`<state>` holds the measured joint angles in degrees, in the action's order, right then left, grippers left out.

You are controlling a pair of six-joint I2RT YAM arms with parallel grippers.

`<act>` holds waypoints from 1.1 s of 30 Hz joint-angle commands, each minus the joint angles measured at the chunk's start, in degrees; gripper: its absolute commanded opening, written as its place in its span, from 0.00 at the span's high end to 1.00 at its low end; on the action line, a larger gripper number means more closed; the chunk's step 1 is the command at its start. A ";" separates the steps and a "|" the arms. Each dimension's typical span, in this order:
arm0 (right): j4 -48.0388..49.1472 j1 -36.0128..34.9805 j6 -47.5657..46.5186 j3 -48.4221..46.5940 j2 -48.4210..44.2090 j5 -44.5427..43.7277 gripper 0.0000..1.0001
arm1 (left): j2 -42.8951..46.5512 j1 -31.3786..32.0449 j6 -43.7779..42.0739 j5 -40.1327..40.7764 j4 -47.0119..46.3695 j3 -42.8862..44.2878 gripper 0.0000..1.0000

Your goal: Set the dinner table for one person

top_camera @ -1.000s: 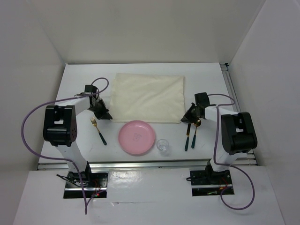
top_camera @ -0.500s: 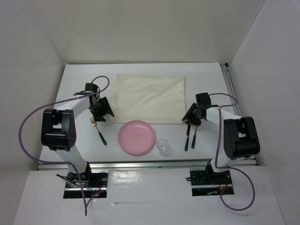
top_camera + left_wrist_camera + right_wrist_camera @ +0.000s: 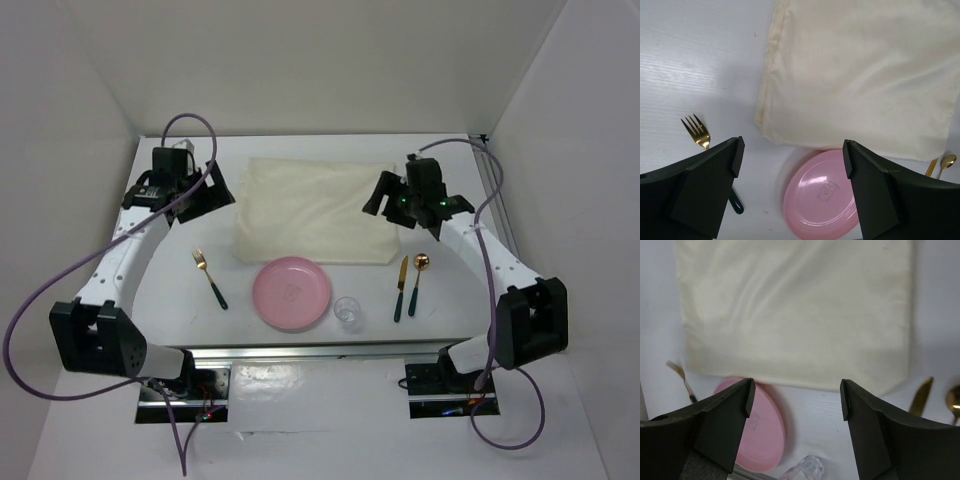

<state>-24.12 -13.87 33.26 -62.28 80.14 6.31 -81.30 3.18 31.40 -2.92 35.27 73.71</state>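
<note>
Both arms stand raised over the far half of the desk (image 3: 238,322), the white top that fills the floor of the enclosure and carries every item on view. The left gripper (image 3: 214,192) hangs above the left edge of the cream cloth (image 3: 315,208). Its jaws are spread wide with nothing between them, as the left wrist camera confirms. The right gripper (image 3: 384,197) hangs above the cloth's right edge, its jaws likewise parted and empty. The cloth lies flat, toward the far middle of the desk. A pink plate (image 3: 291,293) sits just beside the cloth's near edge, and whether the two touch cannot be told. A small clear glass (image 3: 347,311) stands close to the plate's near right rim. A fork (image 3: 210,278) lies on bare desk left of the plate, gold tines pointing away and dark handle toward the near edge. Right of the plate a knife (image 3: 401,288) and a spoon (image 3: 417,283) lie side by side, gold ends away, with the knife the closer to the plate. Neither gripper touches any item
</note>
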 commanded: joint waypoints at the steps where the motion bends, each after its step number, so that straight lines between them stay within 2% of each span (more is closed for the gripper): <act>1: -3.12 -6.07 -7.49 -5.03 2.38 1.87 0.19 | 5.61 0.42 -1.87 5.46 -0.98 0.12 0.00; 6: -3.74 -14.41 -12.77 -7.06 10.38 7.48 0.19 | 7.73 0.42 -3.53 7.22 -0.73 0.03 0.00; 14: -0.23 -19.69 -14.62 -4.60 19.60 13.56 0.17 | 6.16 0.42 -3.54 5.38 0.59 0.20 0.00; 20: 1.62 -22.78 -15.77 -3.99 22.69 13.56 0.25 | 5.62 0.42 -3.54 5.99 0.59 -0.32 0.00; 25: 1.62 -24.45 -15.77 -3.46 24.71 13.04 0.35 | 5.10 0.42 -3.54 7.04 0.59 -0.32 0.00; 28: 2.14 -24.98 -15.77 -3.46 25.33 13.03 0.48 | 5.10 0.42 -3.54 7.66 1.12 -0.32 0.00; 29: 2.15 -24.98 -15.77 -3.46 25.33 13.03 0.56 | 5.10 0.42 -3.54 8.27 1.12 -0.32 0.00; 32: 2.15 -24.98 -15.77 -3.46 25.86 12.42 0.71 | 5.10 0.42 -3.54 8.80 1.12 -0.32 0.00; 33: 1.45 -24.98 -15.77 -3.46 25.86 12.41 0.79 | 5.10 0.42 -3.54 8.81 1.12 -0.32 0.00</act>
<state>-24.01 -38.26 17.80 -65.98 106.02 18.83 -76.03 3.57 28.64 4.32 36.53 73.69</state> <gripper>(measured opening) 0.271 0.995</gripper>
